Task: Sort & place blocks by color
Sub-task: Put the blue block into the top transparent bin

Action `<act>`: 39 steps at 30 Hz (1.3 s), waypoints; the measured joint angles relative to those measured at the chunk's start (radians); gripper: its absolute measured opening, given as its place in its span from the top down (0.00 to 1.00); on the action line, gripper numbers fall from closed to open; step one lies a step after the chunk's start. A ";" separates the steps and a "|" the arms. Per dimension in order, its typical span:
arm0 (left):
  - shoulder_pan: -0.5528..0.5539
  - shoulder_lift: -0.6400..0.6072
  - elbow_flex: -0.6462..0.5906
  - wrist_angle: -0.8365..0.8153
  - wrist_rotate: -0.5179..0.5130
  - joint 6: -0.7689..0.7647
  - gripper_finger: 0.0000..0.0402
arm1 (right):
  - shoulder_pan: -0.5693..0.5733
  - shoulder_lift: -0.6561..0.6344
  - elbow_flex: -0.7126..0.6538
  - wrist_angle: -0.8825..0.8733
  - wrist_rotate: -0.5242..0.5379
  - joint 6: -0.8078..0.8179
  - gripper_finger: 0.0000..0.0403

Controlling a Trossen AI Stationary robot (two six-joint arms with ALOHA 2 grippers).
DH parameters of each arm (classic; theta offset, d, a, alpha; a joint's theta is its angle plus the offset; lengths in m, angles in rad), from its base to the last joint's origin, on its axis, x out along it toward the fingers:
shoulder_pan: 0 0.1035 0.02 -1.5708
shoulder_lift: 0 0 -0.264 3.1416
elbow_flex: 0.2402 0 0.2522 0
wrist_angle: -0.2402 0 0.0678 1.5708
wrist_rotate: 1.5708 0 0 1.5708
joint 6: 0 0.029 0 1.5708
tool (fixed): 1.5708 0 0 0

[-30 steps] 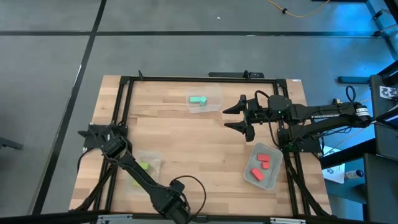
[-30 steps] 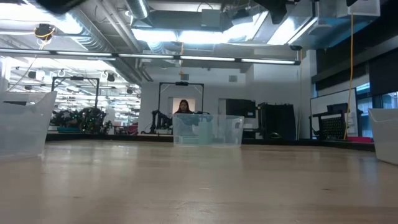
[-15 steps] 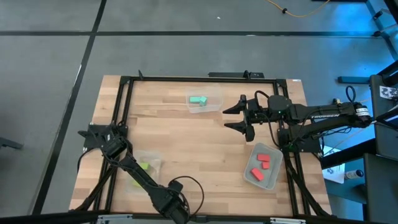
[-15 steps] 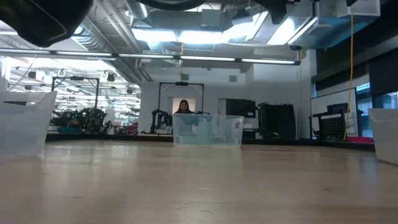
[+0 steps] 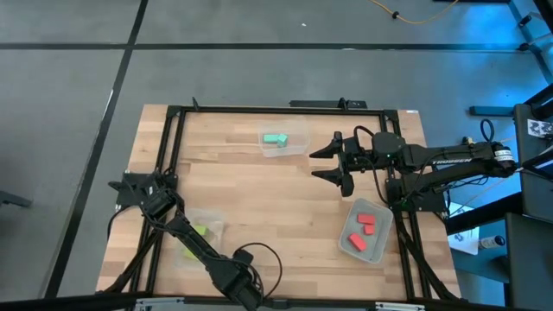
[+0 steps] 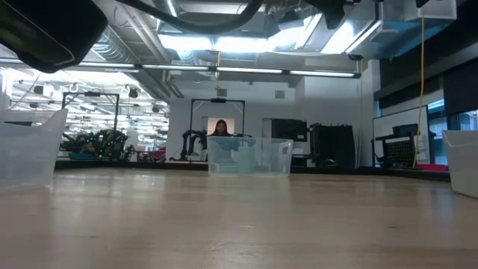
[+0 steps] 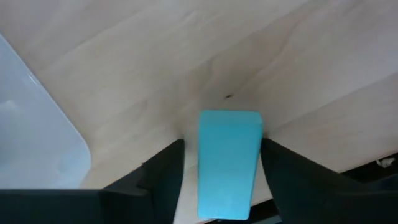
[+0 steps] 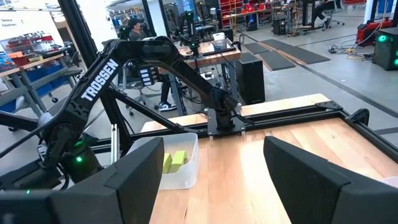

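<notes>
Light is bright and even over the wooden surface [image 5: 259,190] in the high view, with only faint, soft shadows under the arms and a blue cast on the floor toward the far right corner. In the low view, ceiling strip lights [image 6: 224,41] glare white and bleach the area around them; the near surface is soft and out of focus, and a dark blurred shape [image 6: 45,30] looms nearest the lens. The left wrist view is softly blurred around the teal block [image 7: 227,162].
</notes>
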 joint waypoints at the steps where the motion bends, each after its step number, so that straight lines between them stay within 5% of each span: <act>1: 0.000 0.000 0.000 0.001 -0.003 0.003 0.52 | 0.000 0.000 0.000 0.000 0.000 0.000 0.31; 6: 0.002 0.000 -0.001 0.000 -0.028 0.009 0.71 | 0.000 0.000 0.000 0.000 0.000 -0.004 0.31; 14: 0.010 -0.042 0.028 -0.011 -0.131 0.129 0.72 | 0.000 0.000 0.000 0.000 0.000 -0.004 0.31; 19: 0.001 -0.188 0.032 -0.047 -0.393 0.215 0.72 | 0.000 0.000 0.000 0.000 0.000 -0.003 0.31; 26: -0.008 -0.412 0.020 -0.150 -0.900 0.395 0.72 | 0.000 0.000 -0.001 -0.002 -0.050 0.005 0.31; 29: 0.016 -0.496 -0.029 -0.144 -1.018 0.492 0.72 | 0.000 0.000 -0.001 -0.002 -0.066 0.005 0.31; 34: 0.100 -0.636 -0.173 -0.046 -1.055 0.648 0.72 | 0.000 0.000 -0.001 -0.002 -0.079 0.001 0.31; 39: 0.254 -0.794 -0.407 0.354 -0.853 0.969 0.72 | 0.000 0.000 -0.001 -0.002 -0.079 -0.027 0.31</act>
